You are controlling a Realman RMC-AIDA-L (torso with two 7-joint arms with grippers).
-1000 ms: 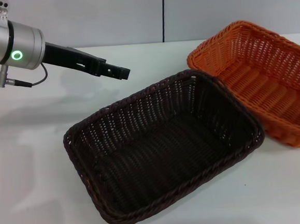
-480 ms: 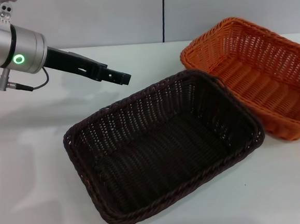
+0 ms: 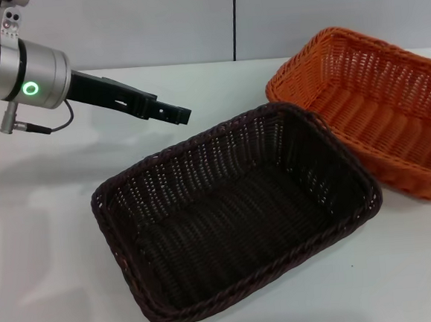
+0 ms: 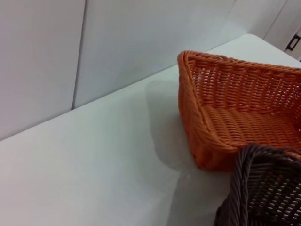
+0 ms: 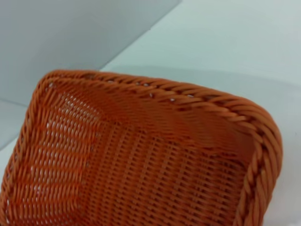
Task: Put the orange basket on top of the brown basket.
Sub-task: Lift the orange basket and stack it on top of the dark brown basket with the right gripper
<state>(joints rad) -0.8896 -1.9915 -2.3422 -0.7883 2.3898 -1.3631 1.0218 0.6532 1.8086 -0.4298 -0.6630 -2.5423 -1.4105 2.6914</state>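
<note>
The orange basket point(image 3: 379, 111) is at the far right in the head view, its right end cut off by the picture's edge. Its near left corner lies close behind the far right rim of the brown basket point(image 3: 228, 227), which stands empty on the white table in the middle. The left wrist view shows the orange basket point(image 4: 235, 99) with a corner of the brown basket point(image 4: 263, 188) in front of it. The right wrist view looks closely down into the orange basket point(image 5: 141, 160). My left gripper point(image 3: 176, 113) hangs in the air left of and behind the brown basket, touching nothing. My right gripper is out of view.
The white table point(image 3: 50, 241) runs left and in front of the brown basket. A grey panelled wall point(image 3: 152, 24) stands behind the table's far edge.
The orange basket shifted up and left, then back a little to the right. My left arm drifted slightly down and to the right. The brown basket has not moved.
</note>
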